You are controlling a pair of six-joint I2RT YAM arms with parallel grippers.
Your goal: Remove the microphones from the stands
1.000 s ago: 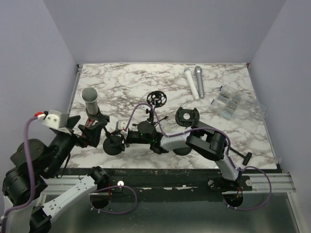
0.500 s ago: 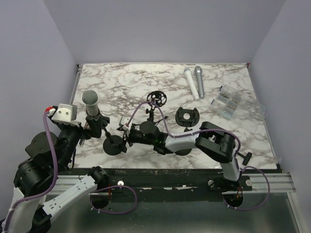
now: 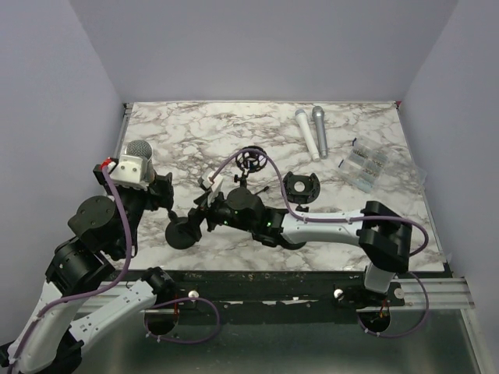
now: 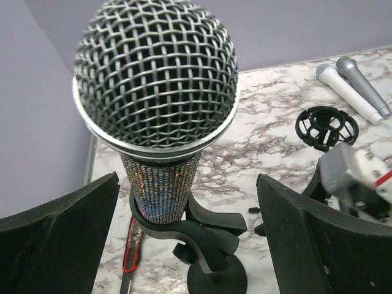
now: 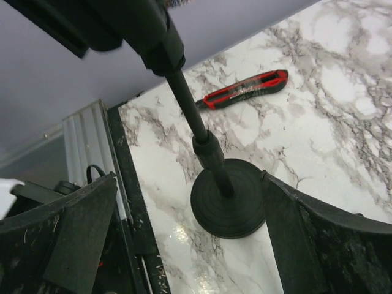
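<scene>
Left wrist: left pincer (image 4: 187, 180) apart, now flanking microphone (image 4: 156, 92); right pincer (image 5: 188, 179) apart, seemingly advanced astride stand base (image 5: 242, 205).

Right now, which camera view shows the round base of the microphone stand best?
The right wrist view: the base shows close and nearly whole. The top external view shows the base small; the left wrist view cuts it off at the bottom edge.
</scene>
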